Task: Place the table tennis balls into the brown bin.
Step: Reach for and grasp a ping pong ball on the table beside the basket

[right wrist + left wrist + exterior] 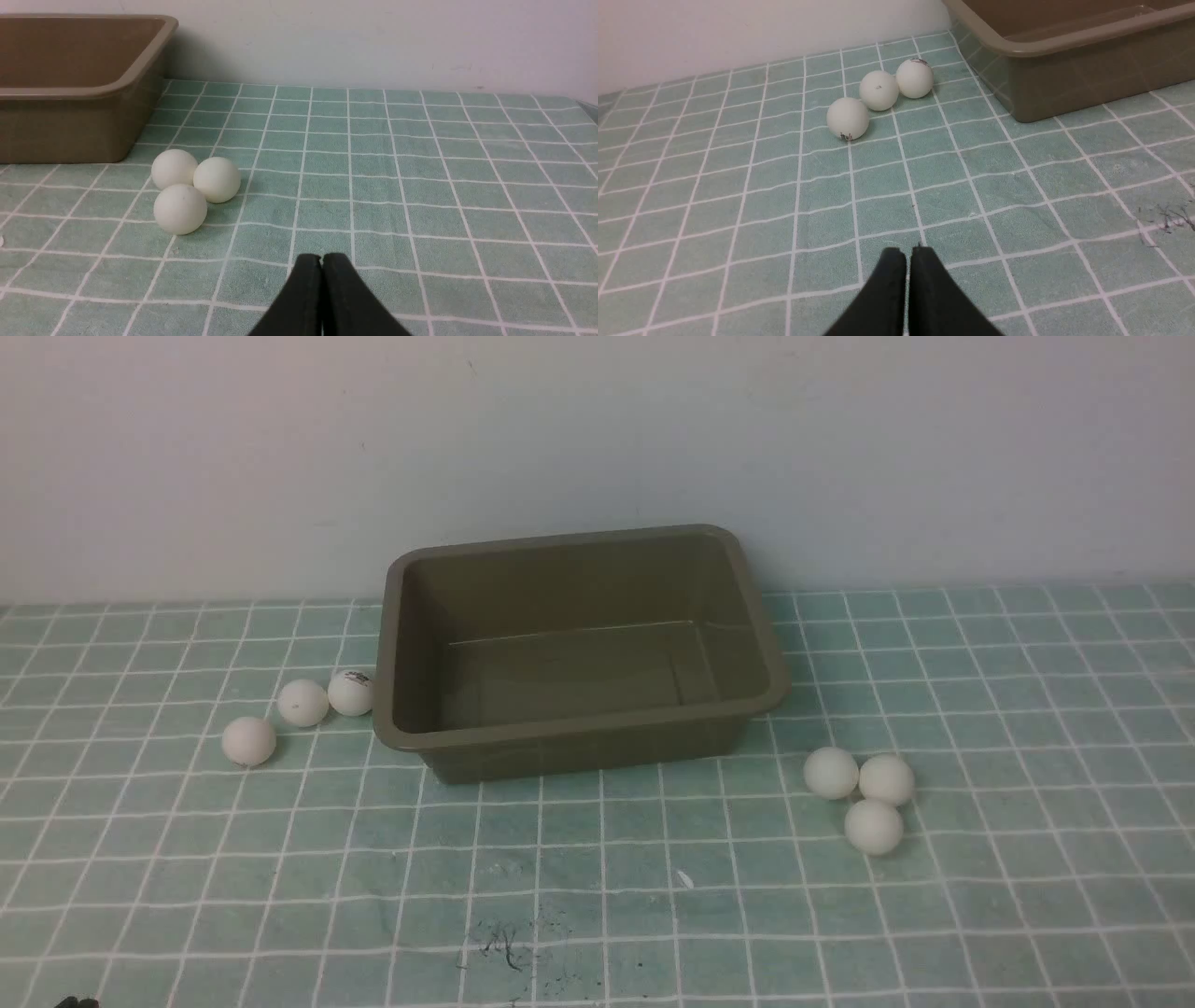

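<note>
Item 1: table (597, 896) covered by a pale green cloth with a white grid, backed by a plain white wall (597, 429). Dark scuff marks show on the cloth near the front edge.

Item 2: olive-brown rectangular plastic bin (579, 751). It has rounded corners, a flared rim and sloping sides, with a smooth finish inside. It stands at the middle of the table, close to the wall and turned slightly askew to the grid.

Item 3: left claw (908, 254), black, two fingers. The tips are pressed together with nothing between them. It is held low over the cloth, pointing toward the left trio of balls and well apart from them. It does not touch the cloth.

Item 4: right claw (321, 260), black, same build. It is likewise closed on nothing, low over the cloth, with the right trio ahead and off to one side.

Item 5: six small matte white round table tennis balls, all on the cloth outside the bin.
- Left trio, in a slanting row beside the bin's left front corner. The ball nearest the bin (351, 693) has dark print on top. The middle ball (303, 702) lies just beside it and has a small dark dot. The outermost ball (249, 741) lies a little apart.
- Right trio, a tight triangular cluster near the bin's right front corner. Two lie side by side (831, 773) (886, 779) and one lies in front of them (874, 827). All three appear to touch.
</note>
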